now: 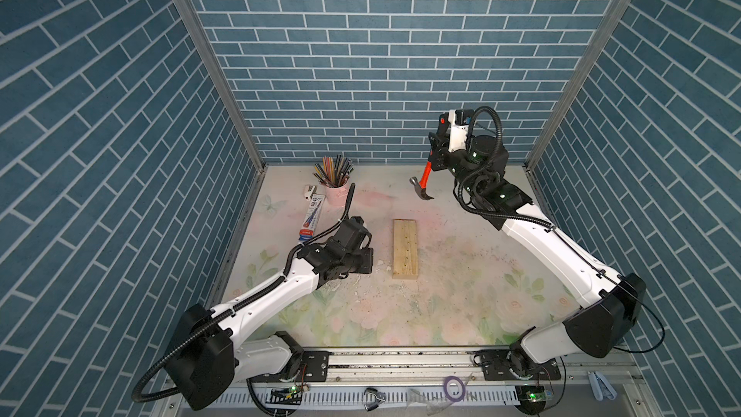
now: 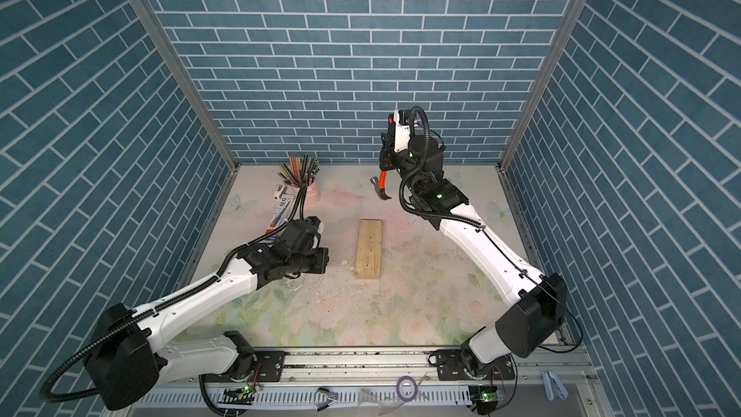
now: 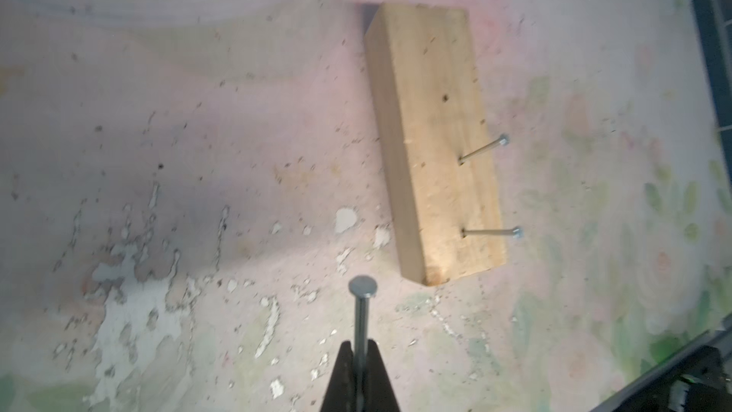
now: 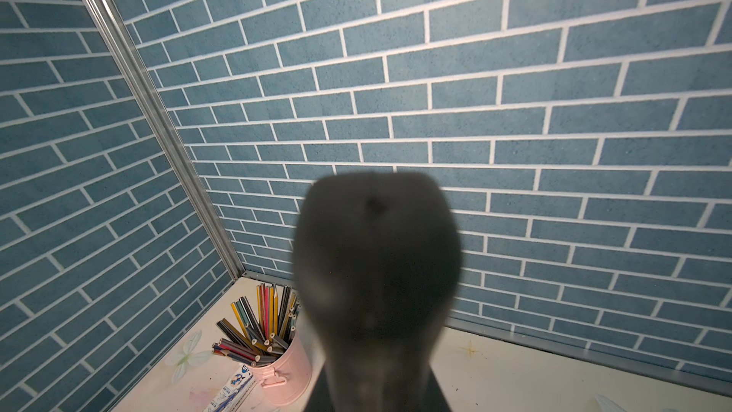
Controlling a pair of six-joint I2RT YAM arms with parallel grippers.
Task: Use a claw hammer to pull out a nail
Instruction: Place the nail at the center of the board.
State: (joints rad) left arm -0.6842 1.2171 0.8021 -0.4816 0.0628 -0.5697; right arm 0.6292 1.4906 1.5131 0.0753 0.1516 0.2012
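Left pincer (image 3: 359, 354) clamps a loose nail (image 3: 361, 311) clear of the wood block (image 3: 431, 132). Right pincer (image 1: 435, 152) grips the hammer (image 1: 427, 172), raised head-down out of the way. Extraction likely done.

claw hammer (image 4: 376, 263) blurred, left hand (image 3: 359, 350) cropped

The worn, floral-printed tabletop (image 1: 461, 274) carries a pale rectangular wooden block (image 1: 405, 248), a pink metal pencil pot (image 1: 336, 194), a flat printed carton (image 1: 312, 220) and scattered white flakes (image 3: 344, 219).
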